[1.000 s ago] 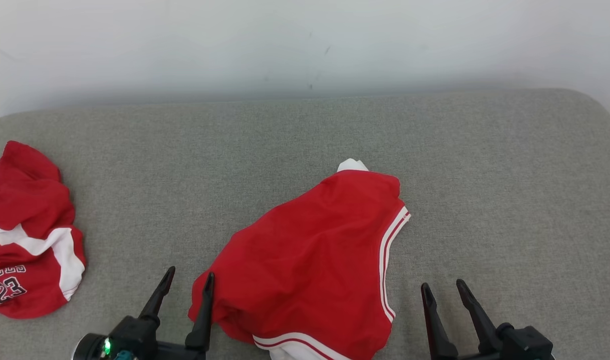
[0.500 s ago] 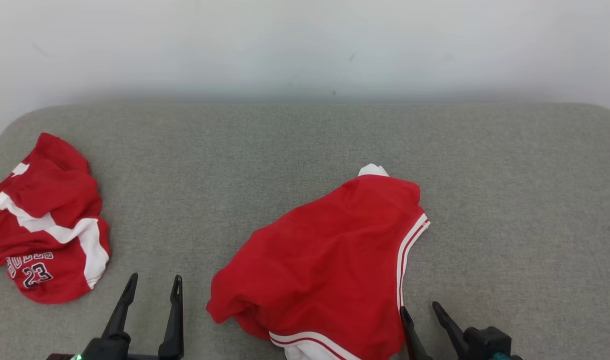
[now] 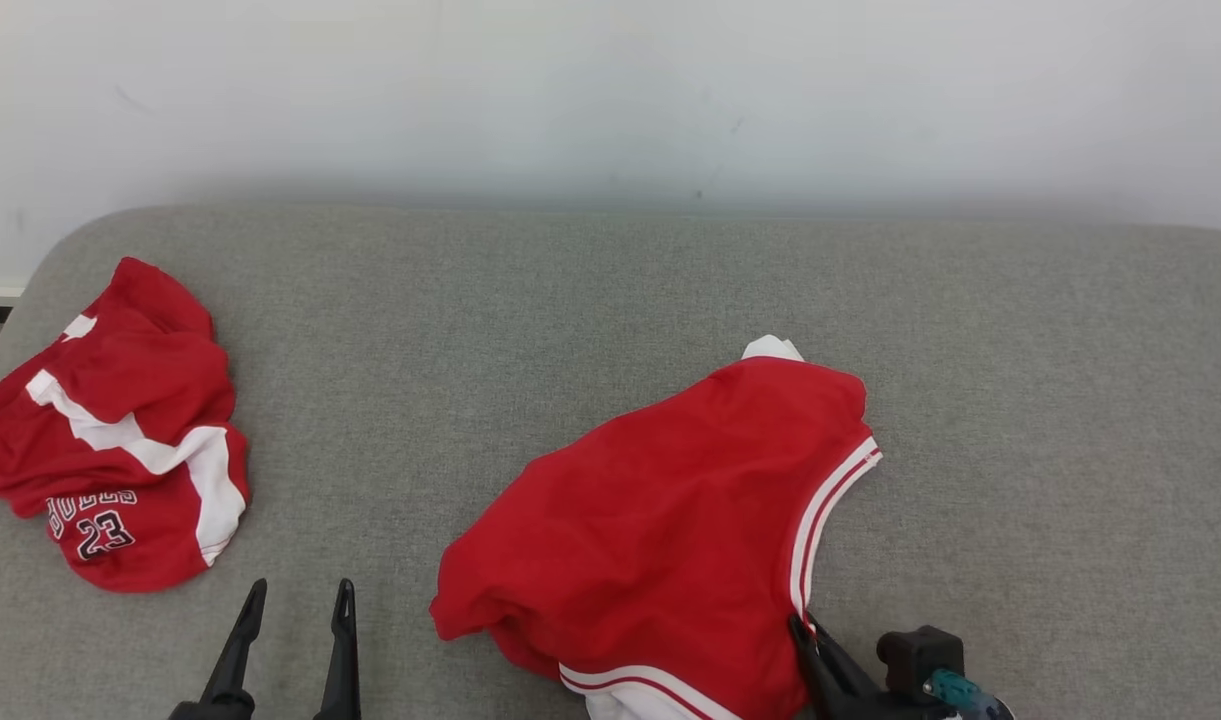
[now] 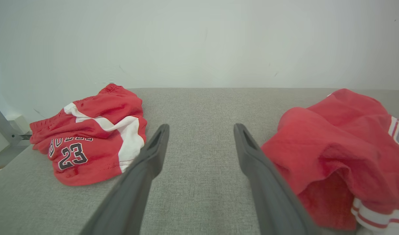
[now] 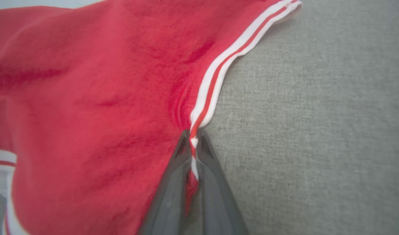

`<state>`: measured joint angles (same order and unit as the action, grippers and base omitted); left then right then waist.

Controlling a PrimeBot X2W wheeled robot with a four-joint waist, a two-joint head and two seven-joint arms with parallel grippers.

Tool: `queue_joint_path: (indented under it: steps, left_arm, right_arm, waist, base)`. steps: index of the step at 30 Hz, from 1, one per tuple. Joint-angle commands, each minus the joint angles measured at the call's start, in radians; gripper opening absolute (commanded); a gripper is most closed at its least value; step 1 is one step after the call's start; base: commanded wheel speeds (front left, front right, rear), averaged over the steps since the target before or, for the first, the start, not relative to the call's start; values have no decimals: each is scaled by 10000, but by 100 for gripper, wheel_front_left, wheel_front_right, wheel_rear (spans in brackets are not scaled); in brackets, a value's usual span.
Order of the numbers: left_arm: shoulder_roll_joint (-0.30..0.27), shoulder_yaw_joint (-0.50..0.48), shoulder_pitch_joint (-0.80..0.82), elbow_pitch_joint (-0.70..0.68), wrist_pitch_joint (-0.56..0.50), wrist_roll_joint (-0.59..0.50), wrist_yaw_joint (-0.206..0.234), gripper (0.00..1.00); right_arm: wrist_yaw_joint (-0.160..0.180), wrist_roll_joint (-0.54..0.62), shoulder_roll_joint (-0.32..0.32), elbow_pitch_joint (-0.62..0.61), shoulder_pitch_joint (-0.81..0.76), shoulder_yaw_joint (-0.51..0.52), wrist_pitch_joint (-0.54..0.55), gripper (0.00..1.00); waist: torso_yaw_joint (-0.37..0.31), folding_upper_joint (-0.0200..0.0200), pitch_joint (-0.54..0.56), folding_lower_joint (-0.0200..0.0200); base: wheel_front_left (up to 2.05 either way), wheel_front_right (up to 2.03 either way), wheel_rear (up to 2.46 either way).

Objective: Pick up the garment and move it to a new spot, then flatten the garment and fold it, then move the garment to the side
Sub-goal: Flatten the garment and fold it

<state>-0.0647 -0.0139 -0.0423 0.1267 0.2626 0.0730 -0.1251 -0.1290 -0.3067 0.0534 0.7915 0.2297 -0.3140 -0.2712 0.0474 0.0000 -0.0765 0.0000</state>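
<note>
Red cloth with a white-striped hem, the garment (image 3: 660, 530) lies crumpled well to the right of the numbered shorts (image 3: 120, 440). My right tool (image 5: 193, 143) is pinched tight on its striped edge. My left tool (image 3: 301, 590) gapes empty between garment and shorts. I judge the pickup barely begun, with moving, flattening and folding all left. A grey padded surface (image 3: 570, 300) carries both, with a pale wall (image 3: 610, 90) behind.

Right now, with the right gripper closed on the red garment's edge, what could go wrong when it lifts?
1. The right gripper pinches only the thin striped trim of the red garment; this small hold may slip.
2. The left gripper is open, apart from the cloth, so the garment would hang from one point and may bunch.
3. The number 23 garment lies at the left; placing there could overlap it.
</note>
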Motion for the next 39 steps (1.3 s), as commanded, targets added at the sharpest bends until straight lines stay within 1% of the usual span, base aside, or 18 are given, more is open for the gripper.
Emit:
queue_joint_path:
  steps: [1,3,6,10,15,17,20,22,23,24,25,28,32,34,35,36,39]
  left_arm:
    - [45,-66,-73,63,32,35,-62,100]
    - [62,-93,-80,64,32,46,-39,100]
    - [92,-124,-97,99,32,78,-44,100]
    - [107,-101,-35,158,32,83,-51,100]
    - [127,9,83,249,32,137,-53,100]
    - [131,55,143,282,32,139,-45,100]
    - [131,112,177,359,32,200,-44,100]
    - [135,135,154,385,32,223,-45,100]
    - [134,154,132,385,32,230,-45,100]
    - [138,193,106,392,32,246,-46,100]
    - [139,228,77,406,32,247,-45,100]
    - [138,301,10,473,32,303,-45,100]
    - [140,378,-29,543,32,350,-46,100]
    - [138,412,-42,541,32,339,-46,100]
    - [140,448,-47,527,32,326,-46,100]
    - [140,448,-47,527,32,326,-46,100]
    - [140,592,-30,564,32,361,-46,100]
  right_arm:
    - [-36,30,-38,67,38,64,105,0]
    - [-16,216,-7,-79,184,504,73,0]
    - [-13,560,207,-396,332,1483,65,0]
    - [-13,1048,703,-819,316,2928,65,0]
    - [-13,1558,1397,-1158,398,4395,65,0]
    - [-13,1730,1476,-1113,465,4665,67,0]
    - [-13,1916,1556,-873,650,4712,65,0]
    - [-13,1980,1528,-824,670,4742,65,9]
    - [-13,2022,1494,-855,675,4811,65,38]
    - [-13,2055,1463,-905,673,4859,65,89]
    - [-13,2095,1411,-978,656,4898,65,100]
    - [-13,2331,1355,-1485,515,5089,65,100]
    - [-13,2542,1012,-2962,171,5249,67,100]
    - [-13,2464,739,-3830,-79,5072,67,100]
    - [-13,2348,590,-4496,-364,4770,65,100]
    - [-13,2348,590,-4496,-364,4770,65,100]
    - [-13,2090,387,-5152,-806,4238,67,100]
  waist:
    - [-35,0,-22,0]
    - [-105,0,-52,0]
    - [-219,0,-71,0]
    - [-346,0,-87,0]
    - [-430,0,-120,0]
    - [-446,0,-138,0]
    - [-476,0,-136,0]
    - [-496,0,-113,0]
    - [-506,0,-97,0]
    - [-511,0,-75,0]
    - [-513,0,-50,0]
    - [-501,0,49,0]
    - [-524,0,115,0]
    - [-545,0,118,0]
    - [-566,0,112,0]
    - [-566,0,112,0]
    - [-594,0,93,0]
  base:
    - [0,0,0]
    - [0,0,0]
    - [0,0,0]
    - [0,0,0]
    - [0,0,0]
    - [0,0,0]
    - [0,0,0]
    - [0,0,0]
    - [0,0,0]
    - [0,0,0]
    - [0,0,0]
    - [0,0,0]
    - [0,0,0]
    - [0,0,0]
    - [0,0,0]
    - [0,0,0]
    - [0,0,0]
